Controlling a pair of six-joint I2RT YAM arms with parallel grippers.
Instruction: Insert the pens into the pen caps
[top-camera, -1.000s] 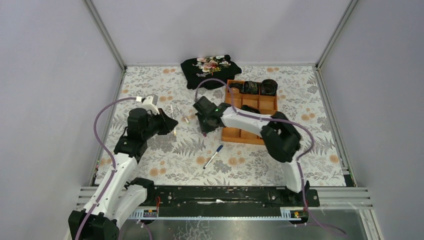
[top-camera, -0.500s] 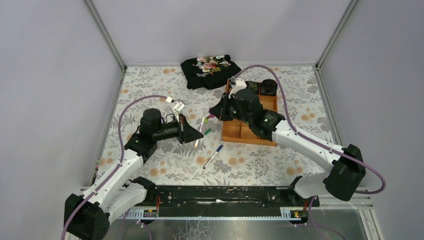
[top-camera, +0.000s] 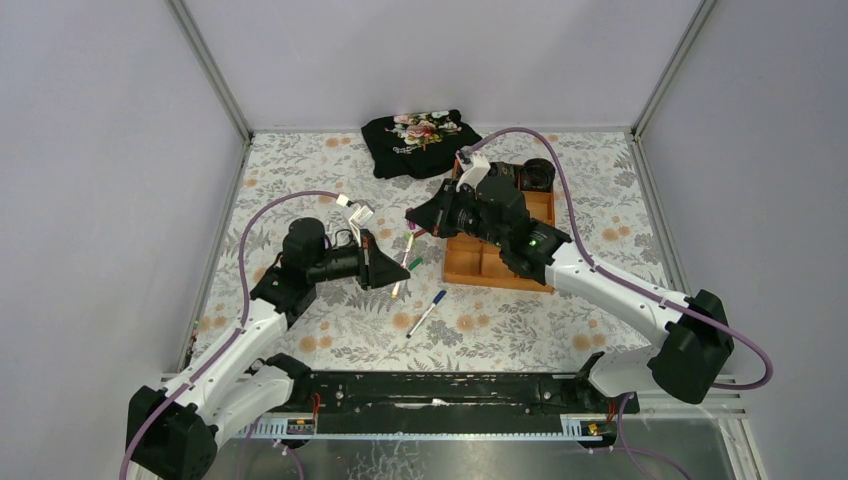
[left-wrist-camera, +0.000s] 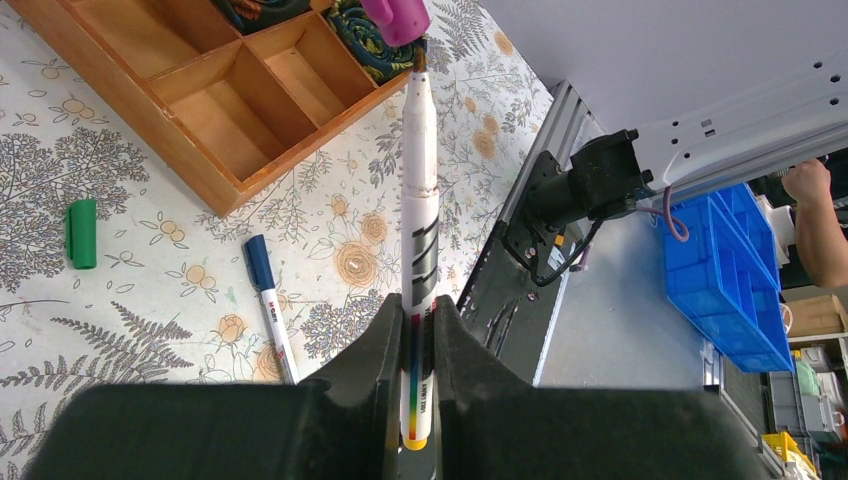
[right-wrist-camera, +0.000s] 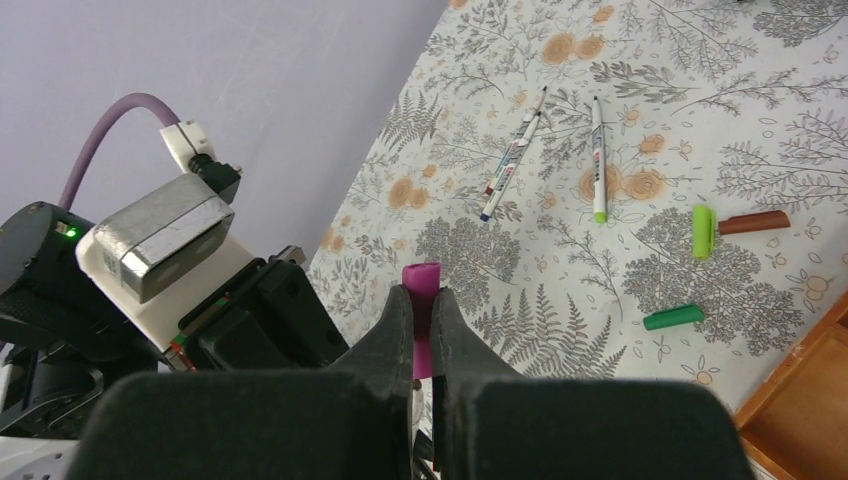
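Mating pen to cap, in mid-air above the desk (top-camera: 520, 330). Left jaws are closed tight on the rear of a white-barrelled pen (left-wrist-camera: 420, 190), which sticks out straight ahead of them. Right jaws are pinched shut on the magenta cap (right-wrist-camera: 421, 300), gripped across its middle. In the left wrist view the pen's tip sits right at the cap's lower end, touching or just entering; depth cannot be told, since the cap runs off the top of that view. Judgement: insertion is only beginning, nothing seated yet. To do it well, barrel and cap need to share one axis before any push. The cap appears slightly canted against the barrel, so a small wrist correction should come first. Then push along the pen's length only, slowly, with the cap arm acting as a fixed stop. Risk: the left grip is far back on the barrel, so a side load could lever the pen round in the jaws, or the cap could slip in the right jaws. Loose on the desk below: a dark green cap (left-wrist-camera: 82, 232) and a blue-capped pen (left-wrist-camera: 272, 320), near the orange tray (left-wrist-camera: 225, 135).
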